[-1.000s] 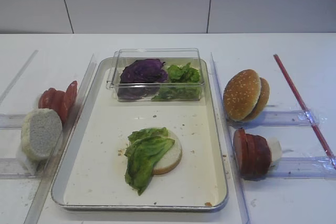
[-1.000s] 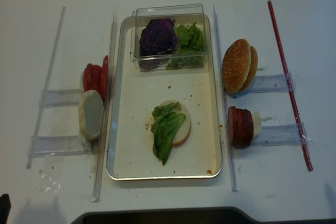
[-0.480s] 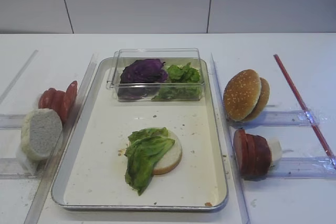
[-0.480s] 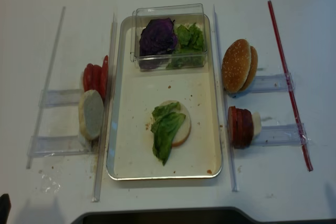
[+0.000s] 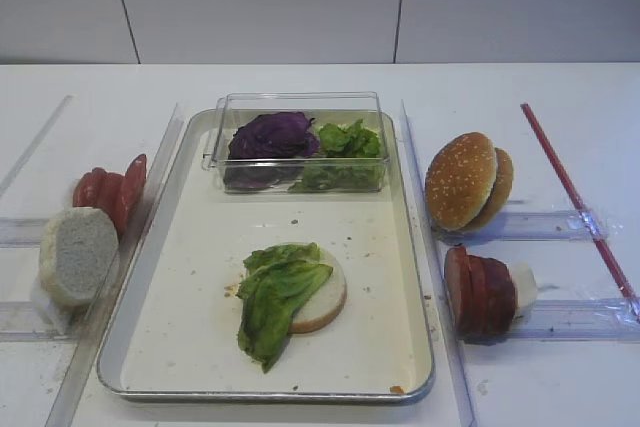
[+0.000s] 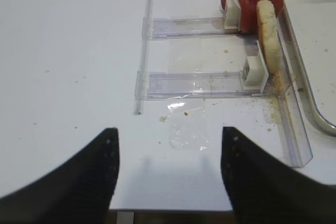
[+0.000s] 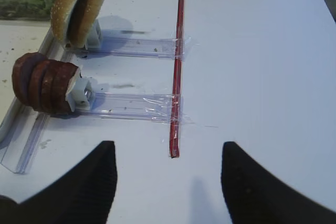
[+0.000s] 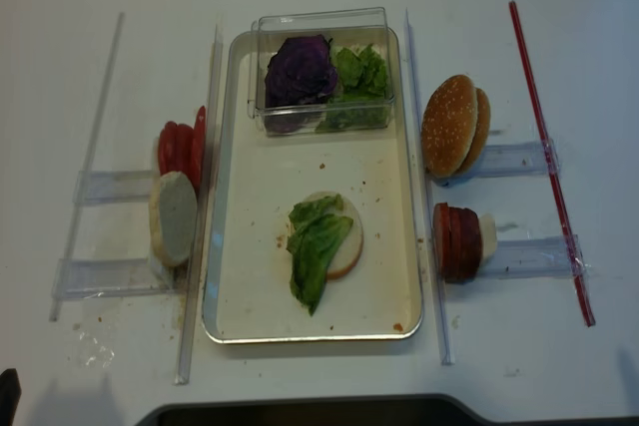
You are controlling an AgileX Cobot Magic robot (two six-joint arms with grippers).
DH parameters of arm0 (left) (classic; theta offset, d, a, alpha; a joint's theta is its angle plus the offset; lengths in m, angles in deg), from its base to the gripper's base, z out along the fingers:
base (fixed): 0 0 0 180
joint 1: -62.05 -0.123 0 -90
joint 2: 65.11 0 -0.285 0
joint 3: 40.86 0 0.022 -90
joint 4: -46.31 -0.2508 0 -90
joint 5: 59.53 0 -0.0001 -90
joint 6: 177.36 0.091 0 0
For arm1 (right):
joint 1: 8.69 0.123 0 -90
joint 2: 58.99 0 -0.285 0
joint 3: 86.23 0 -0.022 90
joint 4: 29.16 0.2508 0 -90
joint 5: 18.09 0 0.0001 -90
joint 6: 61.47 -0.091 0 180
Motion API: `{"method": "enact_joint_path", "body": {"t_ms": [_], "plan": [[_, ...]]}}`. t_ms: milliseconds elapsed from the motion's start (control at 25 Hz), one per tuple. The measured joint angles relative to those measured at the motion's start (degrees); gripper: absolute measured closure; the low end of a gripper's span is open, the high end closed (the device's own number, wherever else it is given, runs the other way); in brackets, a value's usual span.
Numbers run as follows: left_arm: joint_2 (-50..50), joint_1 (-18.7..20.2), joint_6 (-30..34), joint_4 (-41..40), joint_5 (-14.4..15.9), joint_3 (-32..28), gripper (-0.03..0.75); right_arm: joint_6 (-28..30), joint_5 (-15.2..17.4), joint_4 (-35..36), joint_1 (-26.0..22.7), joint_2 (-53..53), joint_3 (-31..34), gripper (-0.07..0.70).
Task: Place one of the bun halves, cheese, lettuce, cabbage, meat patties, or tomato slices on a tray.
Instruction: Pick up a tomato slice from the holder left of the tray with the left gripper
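Note:
On the tray (image 5: 190, 347) lies a pale bun half (image 5: 327, 301) with a lettuce leaf (image 5: 272, 297) draped over it. Tomato slices (image 5: 108, 190) and another pale bun half (image 5: 77, 255) stand on edge left of the tray. Sesame bun halves (image 5: 465, 180) and meat patties (image 5: 478, 292) stand to its right. Purple cabbage (image 5: 272, 135) and more lettuce (image 5: 348, 139) fill a clear box. No cheese is in view. My left gripper (image 6: 169, 135) hovers open and empty over the table's near-left edge. My right gripper (image 7: 168, 148) is open and empty at the near right.
Clear plastic rails (image 8: 212, 197) run along both sides of the tray, with holders (image 6: 199, 82) for the upright food. A red strip (image 7: 178, 61) lies taped across the right holders. The clear box (image 5: 300, 107) sits at the tray's far end. Crumbs dot the table at left.

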Motion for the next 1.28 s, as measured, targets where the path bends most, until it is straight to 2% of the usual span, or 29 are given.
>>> {"method": "enact_joint_path", "body": {"t_ms": [240, 520, 800, 1080, 1280], "plan": [[0.0, 0.0, 0.7, 0.3, -0.2, 2.6, 0.267, 0.2, 0.0, 0.0, 0.0, 0.0, 0.0, 0.177], [-5.5, 0.9, 1.6, 0.7, 0.5, 7.5, 0.26, 0.2, 0.0, 0.0, 0.0, 0.0, 0.0, 0.177], [-15.4, 7.9, 1.6, 1.2, -0.8, 12.5, 0.258, 0.2, 0.0, 0.0, 0.0, 0.0, 0.0, 0.177], [-30.3, 14.4, 1.6, 1.5, -1.0, 19.0, 0.258, 0.2, 0.0, 0.0, 0.0, 0.0, 0.0, 0.177], [-42.2, 21.3, 1.6, 1.5, -1.4, 24.0, 0.257, 0.2, 0.0, 0.0, 0.0, 0.0, 0.0, 0.177]]}}
